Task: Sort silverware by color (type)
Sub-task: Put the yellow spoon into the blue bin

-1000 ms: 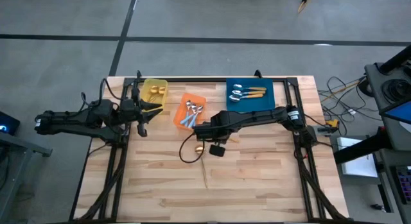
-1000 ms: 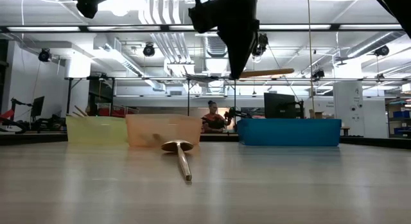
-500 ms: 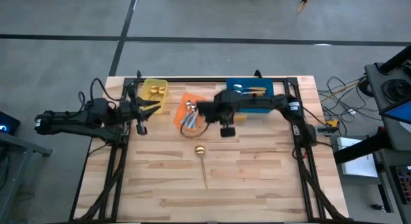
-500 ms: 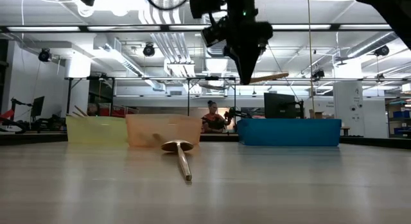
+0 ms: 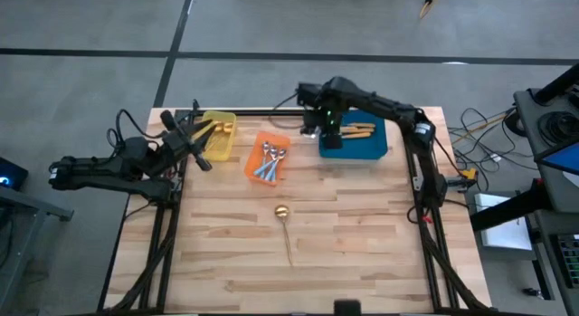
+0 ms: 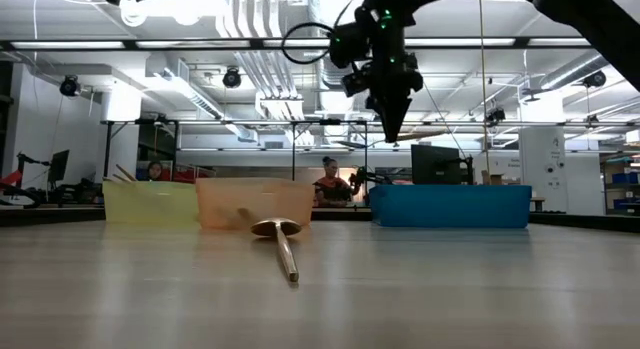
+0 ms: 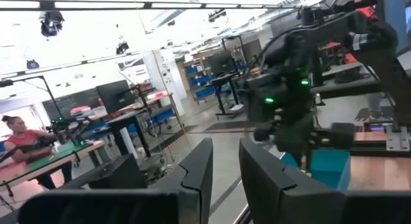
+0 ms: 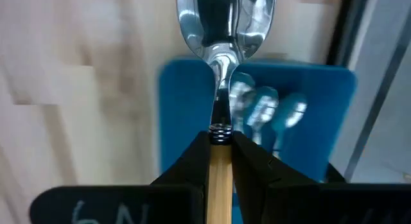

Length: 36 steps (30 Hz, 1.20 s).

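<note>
Right end effector, clamped on an orange-handled spoon, has swung from mid-counter to above the blue bin. Drop comes next, likely. Left end effector hovers near yellow bin, fingers slightly apart, empty. Gold spoon remains on counter.

Near half of the table lay open save one gold spoon mid-board; far edge was crowded — yellow bin, orange bin, blue bin.
</note>
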{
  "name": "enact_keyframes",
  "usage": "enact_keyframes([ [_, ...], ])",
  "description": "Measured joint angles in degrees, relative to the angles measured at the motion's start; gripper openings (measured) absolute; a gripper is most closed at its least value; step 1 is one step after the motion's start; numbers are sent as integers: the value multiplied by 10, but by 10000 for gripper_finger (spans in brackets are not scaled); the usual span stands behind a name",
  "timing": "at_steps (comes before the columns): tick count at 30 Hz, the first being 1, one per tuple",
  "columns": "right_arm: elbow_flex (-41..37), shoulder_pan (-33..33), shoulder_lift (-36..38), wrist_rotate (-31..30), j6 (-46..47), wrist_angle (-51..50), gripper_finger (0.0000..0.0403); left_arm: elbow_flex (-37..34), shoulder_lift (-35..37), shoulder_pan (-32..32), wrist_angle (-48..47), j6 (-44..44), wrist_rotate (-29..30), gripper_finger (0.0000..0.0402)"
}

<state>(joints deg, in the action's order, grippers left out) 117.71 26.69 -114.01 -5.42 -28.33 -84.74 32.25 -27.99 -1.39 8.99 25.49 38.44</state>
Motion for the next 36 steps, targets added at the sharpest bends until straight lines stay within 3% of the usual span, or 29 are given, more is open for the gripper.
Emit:
enact_keyframes([
  [10, -2, 105, 9, 60, -63, 18, 32, 0, -2, 0, 1, -3, 0, 59],
  [23, -60, 150, 12, 102, -98, 33, 32, 0, -2, 0, 6, -15, 0, 59],
  [29, -135, 161, 38, 104, -102, 74, 32, 0, -2, 0, 25, -16, 0, 59],
  [36, -262, 170, 118, 104, -121, 185, 32, 0, -2, 0, 27, -16, 0, 59],
])
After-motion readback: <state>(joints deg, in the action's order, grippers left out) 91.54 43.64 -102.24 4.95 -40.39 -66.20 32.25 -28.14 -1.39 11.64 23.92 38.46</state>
